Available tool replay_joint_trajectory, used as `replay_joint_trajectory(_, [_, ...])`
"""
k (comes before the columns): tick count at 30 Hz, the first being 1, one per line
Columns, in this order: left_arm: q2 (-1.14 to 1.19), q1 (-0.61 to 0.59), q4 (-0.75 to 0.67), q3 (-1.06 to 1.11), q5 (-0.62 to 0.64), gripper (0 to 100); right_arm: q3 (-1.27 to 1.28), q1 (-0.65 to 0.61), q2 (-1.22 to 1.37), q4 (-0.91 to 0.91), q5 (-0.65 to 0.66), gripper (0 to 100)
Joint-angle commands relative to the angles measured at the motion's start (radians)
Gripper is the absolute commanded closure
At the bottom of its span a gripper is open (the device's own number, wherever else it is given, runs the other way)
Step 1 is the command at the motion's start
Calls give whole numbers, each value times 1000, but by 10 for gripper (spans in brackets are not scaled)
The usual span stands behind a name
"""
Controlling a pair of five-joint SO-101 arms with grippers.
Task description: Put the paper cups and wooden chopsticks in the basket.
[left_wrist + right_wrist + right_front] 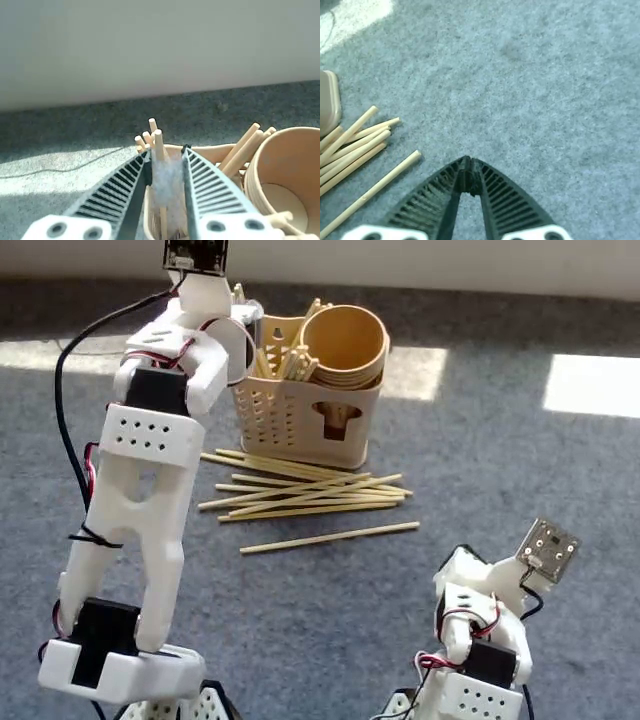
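Several chopsticks (310,495) lie at 6 o'clock of basket (290,420), paper cups (345,340) inside; left gripper (166,152) over basket's 10 o'clock corner, likely delivering sticks, cannot tell grip; right gripper (468,165) pressed together, idle at 5 o'clock

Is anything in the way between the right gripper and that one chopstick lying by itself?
Nothing visible. Only bare grey carpet lies between the right gripper and the lone chopstick. The other chopsticks lie beyond it, not in the way.
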Motion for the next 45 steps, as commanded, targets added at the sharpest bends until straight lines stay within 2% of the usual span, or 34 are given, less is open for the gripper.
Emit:
replay_joint_trajectory(1, [-21,8,152,-170,8,889,104,12,-10,-30,-2,992])
replay_joint_trajectory(9, [-21,94,427,-395,3,892,104,12,-10,-30,-2,992])
replay_joint_trajectory(17, [-21,220,631,-529,-11,892,104,12,-10,-30,-2,992])
replay_joint_trajectory(23, [-16,363,766,-527,-238,892,104,12,-10,-30,-2,992])
replay_joint_trajectory(27, [-10,432,841,-526,-282,888,104,12,-10,-30,-2,992])
replay_joint_trajectory(37, [-10,549,836,-206,-285,887,104,54,-10,-38,-2,992])
replay_joint_trajectory(45, [-10,576,552,183,-287,822,104,54,-10,-38,-2,992])
